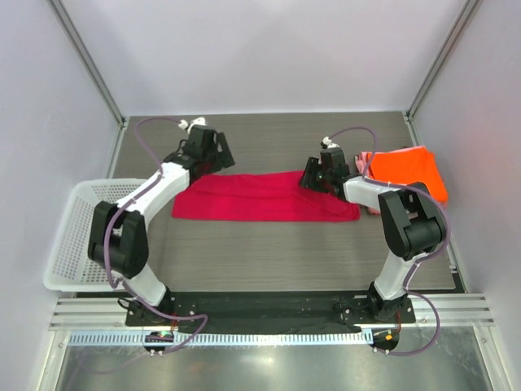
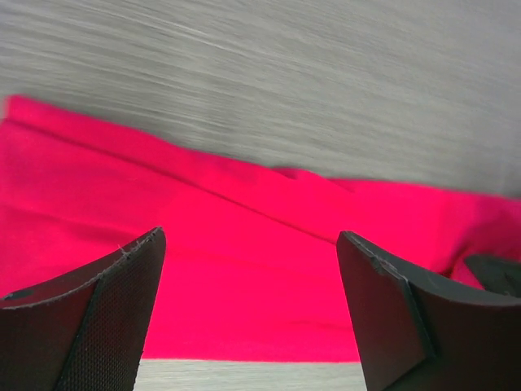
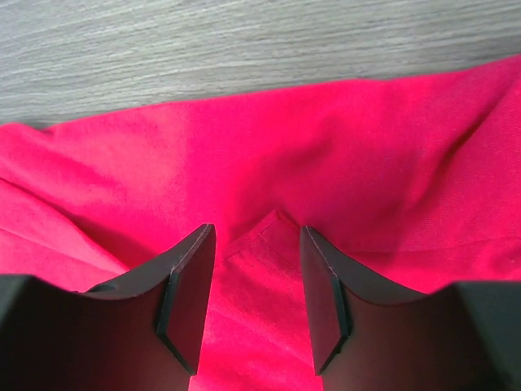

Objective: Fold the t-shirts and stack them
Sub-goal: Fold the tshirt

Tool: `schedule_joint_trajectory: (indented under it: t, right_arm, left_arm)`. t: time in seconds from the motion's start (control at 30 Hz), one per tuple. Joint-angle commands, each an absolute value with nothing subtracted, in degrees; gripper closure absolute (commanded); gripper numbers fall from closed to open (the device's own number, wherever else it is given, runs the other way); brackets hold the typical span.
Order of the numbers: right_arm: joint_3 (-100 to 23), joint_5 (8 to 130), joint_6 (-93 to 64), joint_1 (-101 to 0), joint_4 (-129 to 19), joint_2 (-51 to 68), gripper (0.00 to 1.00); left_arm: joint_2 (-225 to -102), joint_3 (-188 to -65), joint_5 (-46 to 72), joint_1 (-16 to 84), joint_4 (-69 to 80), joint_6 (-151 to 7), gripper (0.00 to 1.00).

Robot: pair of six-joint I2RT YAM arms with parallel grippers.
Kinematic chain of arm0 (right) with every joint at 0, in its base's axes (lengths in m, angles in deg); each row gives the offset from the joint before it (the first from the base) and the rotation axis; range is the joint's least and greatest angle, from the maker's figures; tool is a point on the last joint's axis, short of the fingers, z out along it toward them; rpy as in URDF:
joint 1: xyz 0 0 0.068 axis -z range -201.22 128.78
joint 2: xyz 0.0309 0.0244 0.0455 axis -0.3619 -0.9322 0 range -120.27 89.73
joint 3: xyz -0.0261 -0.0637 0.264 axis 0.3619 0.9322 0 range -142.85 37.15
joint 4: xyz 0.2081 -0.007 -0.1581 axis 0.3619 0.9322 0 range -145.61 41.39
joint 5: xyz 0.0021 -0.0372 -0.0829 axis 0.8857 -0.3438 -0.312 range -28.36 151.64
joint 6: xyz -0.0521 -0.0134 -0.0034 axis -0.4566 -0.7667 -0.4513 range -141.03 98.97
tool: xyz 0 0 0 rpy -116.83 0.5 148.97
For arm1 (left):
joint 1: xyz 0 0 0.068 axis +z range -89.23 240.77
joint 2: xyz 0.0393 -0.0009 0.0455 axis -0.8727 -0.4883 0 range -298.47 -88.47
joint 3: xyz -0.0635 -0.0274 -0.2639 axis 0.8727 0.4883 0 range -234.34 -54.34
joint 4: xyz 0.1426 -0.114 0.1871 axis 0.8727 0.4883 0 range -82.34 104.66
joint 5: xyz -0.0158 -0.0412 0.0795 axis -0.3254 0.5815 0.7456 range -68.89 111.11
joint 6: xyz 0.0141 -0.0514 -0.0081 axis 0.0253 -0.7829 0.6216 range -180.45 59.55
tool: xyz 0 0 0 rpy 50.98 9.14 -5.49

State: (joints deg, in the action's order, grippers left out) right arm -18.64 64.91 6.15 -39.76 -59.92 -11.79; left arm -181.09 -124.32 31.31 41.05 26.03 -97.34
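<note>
- The crimson t-shirt [image 1: 260, 199] lies mid-table [image 1: 269, 261] as a long folded band; the orange t-shirt [image 1: 407, 167] lies folded on a stack at the right edge, well apart from the white mesh basket [image 1: 69, 244] on the left.
- The left gripper [image 2: 251, 236] hangs over the band's far-left end, jaws spread wide and holding nothing.
- The right gripper [image 3: 256, 232] is low over the right end, jaws partly parted, with a small peak of cloth [image 3: 273, 218] rising between them; it looks unclamped, though contact is hard to judge.
- The cloth is light, limp and likely to sag or slide, so pinching the two end edges should serve best.
- Bare table lies in front of and behind the band; the orange shirt crowds the right arm.
</note>
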Motion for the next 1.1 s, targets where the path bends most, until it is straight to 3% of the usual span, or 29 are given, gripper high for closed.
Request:
schedule_joint_trajectory:
  t: [0.0,0.37,0.53,0.9,1.07]
  right_arm:
    - [-19.63,66.38,5.78,-40.03,-61.93,-11.79,0.48]
    - [-11.55,82.19,10.79,-39.94,-66.07,-3.63,0.67]
    - [-10.65,76.77,8.68,-39.94,-63.79,0.25,0.66]
    - [-19.62,71.66,7.71,-38.53,-62.90,-8.17,0.66]
    - [-22.79,76.04,8.50,-38.35,-62.90,-14.33,0.71]
  left_arm:
    - [-186.45,-130.53,31.31,36.27,32.69,-92.90,0.14]
    - [-210.53,-159.89,22.88,28.34,52.21,-85.94,0.14]
    - [-215.55,-167.36,18.31,27.38,54.50,-85.50,0.15]
    - [-223.81,-178.51,11.79,26.32,56.43,-87.86,0.18]
    - [-232.16,-187.83,10.65,26.50,62.31,-89.54,0.27]
